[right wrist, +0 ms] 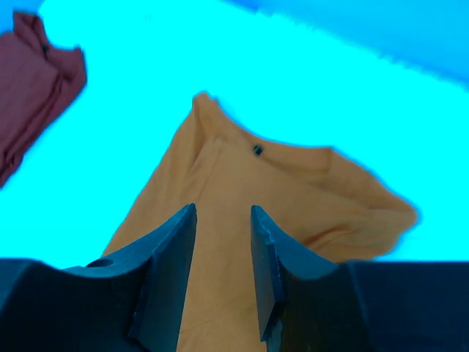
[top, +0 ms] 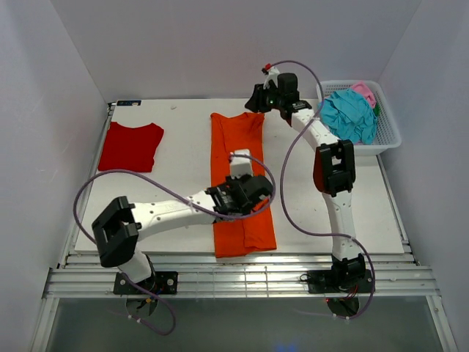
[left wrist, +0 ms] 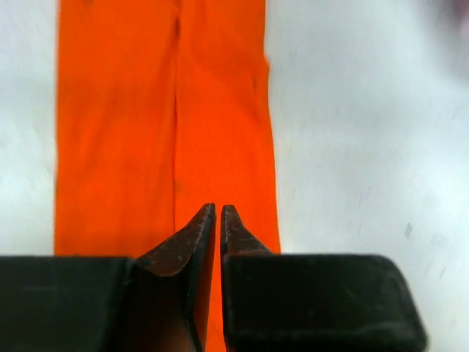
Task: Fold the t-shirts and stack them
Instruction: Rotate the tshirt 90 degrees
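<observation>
Orange t-shirt [top: 231, 139]: in the top external view it lies flat on the table [top: 183, 169] as a long, narrow folded strip. The red t-shirt [top: 130, 145] lies folded well to its left. The basket [top: 388, 136], holding teal and pink cloth, stands to its right. The left gripper [top: 245, 192] is over the strip's near half. The right gripper [top: 258, 99] is at its far end.

Left wrist view: the left gripper [left wrist: 217, 210] has its jaws pressed almost together over the orange t-shirt [left wrist: 117, 132]. Whether they pinch cloth cannot be told.

Right wrist view: the right gripper [right wrist: 223, 220] has its jaws spread above the collar end of the orange t-shirt [right wrist: 293, 191], gripping nothing. The red t-shirt [right wrist: 33, 81] lies to the upper left.
</observation>
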{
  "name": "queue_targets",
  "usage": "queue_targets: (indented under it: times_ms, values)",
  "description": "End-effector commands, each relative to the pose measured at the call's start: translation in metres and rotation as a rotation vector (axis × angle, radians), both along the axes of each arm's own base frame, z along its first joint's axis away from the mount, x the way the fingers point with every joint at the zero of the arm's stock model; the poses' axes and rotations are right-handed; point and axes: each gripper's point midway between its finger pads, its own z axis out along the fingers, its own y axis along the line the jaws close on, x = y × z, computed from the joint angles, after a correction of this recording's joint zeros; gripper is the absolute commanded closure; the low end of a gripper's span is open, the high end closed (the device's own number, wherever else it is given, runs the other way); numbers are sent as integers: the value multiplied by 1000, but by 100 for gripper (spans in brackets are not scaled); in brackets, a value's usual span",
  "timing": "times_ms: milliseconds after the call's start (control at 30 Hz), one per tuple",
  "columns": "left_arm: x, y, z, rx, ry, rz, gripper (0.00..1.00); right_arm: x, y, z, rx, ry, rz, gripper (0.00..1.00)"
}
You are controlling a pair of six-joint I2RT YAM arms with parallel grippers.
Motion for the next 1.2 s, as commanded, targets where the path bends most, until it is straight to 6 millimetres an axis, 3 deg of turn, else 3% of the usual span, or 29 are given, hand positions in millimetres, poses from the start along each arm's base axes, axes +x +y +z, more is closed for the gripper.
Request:
queue_targets:
  times_ms: [0, 33, 100, 133, 167, 233, 267, 300, 367, 500, 667, 900, 1167]
  values:
    - [63, 20, 60, -103, -178, 6, 81, 14, -33, 115, -6, -225, -138, 57]
    - [78, 35, 50, -55, -175, -1, 83, 14, -39, 121, -22, -233, -158, 57]
    - [102, 41, 49, -67, -197, 8, 98, 20, -52, 117, -86, -223, -223, 58]
    - [110, 39, 41, -59, -176, -24, 100, 22, -56, 113, -108, -211, -241, 58]
    - [131, 46, 27, -45, -151, 3, 100, 25, -63, 108, -138, -203, -276, 59]
    - [150, 44, 12, -44, -106, 0, 100, 25, -68, 87, -185, -150, -292, 63]
    - [164, 39, 14, -73, -96, -12, 100, 25, -70, 78, -206, -136, -302, 65]
    - [173, 34, -7, -58, -68, -24, 100, 25, -74, 64, -237, -112, -304, 68]
    - [186, 22, -21, -59, -57, -62, 100, 23, -79, 38, -292, -64, -314, 75]
    - [197, 7, -33, -50, -47, -101, 100, 17, -84, 9, -340, -8, -315, 85]
    - [208, -7, -43, -48, -38, -108, 100, 18, -79, -17, -359, 9, -290, 87]
    - [203, -1, -51, -45, -19, -96, 100, 23, -72, -51, -348, 43, -287, 87]
    - [192, 4, -64, -48, 13, -103, 100, 28, -60, -65, -292, 51, -278, 87]
